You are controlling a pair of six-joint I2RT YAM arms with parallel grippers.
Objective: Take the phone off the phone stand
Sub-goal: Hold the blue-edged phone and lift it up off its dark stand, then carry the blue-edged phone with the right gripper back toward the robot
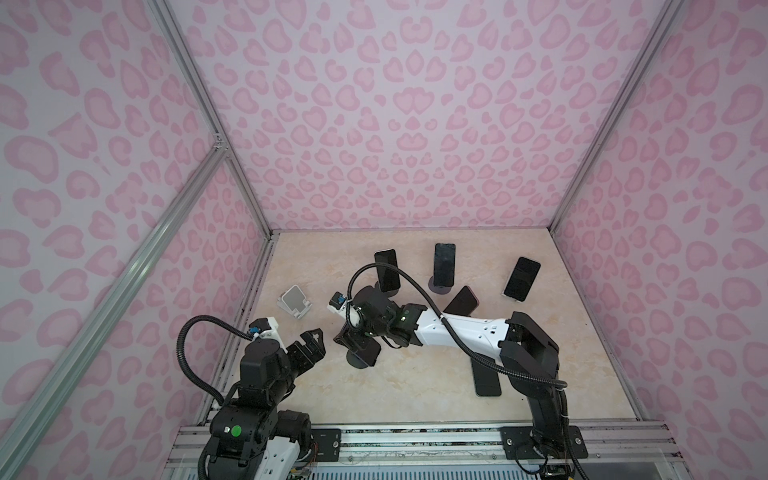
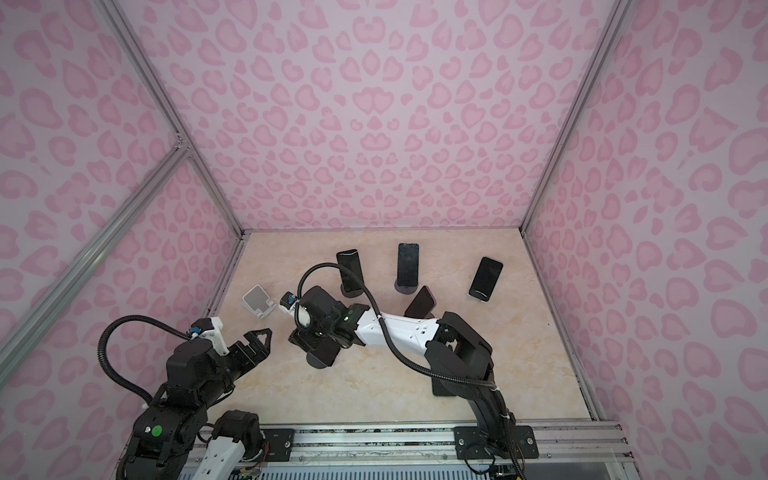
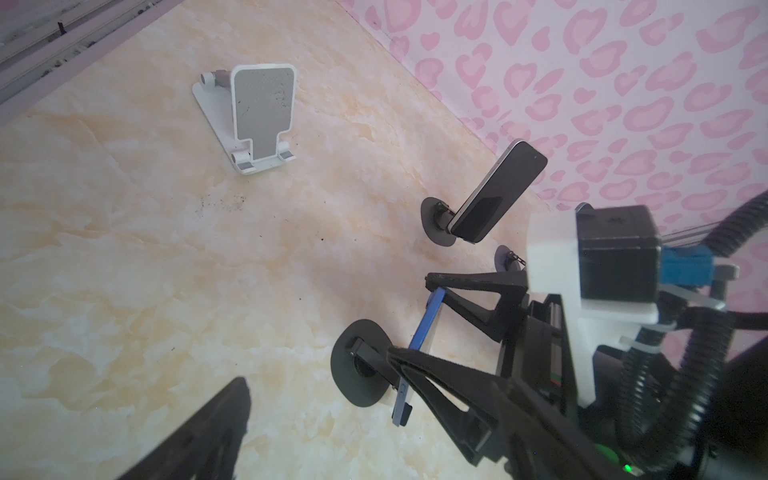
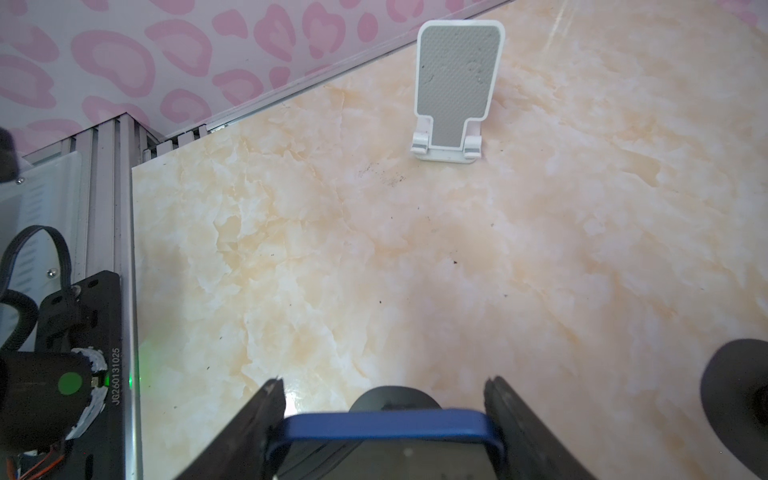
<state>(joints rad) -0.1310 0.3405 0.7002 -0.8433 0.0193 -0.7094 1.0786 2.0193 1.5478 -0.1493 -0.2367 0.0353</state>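
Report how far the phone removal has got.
Done: the right pincer is at the blue phone, one finger on each side. In hand: the grip; it has just clamped. Left: the phone sits on its black stand, so lifting it off and setting it down remain. The left pincer hovers open, empty.

The marbled beige tabletop (image 1: 415, 390) carries an empty white phone stand (image 1: 294, 302) (its grey pad scuffed) at ten o'clock near the edge. A black phone (image 1: 487, 384) lies flat at four o'clock, only partly showing. Pink heart-spotted walls (image 1: 415, 124) enclose three sides, and an aluminium rail (image 1: 415, 435) runs along six o'clock.
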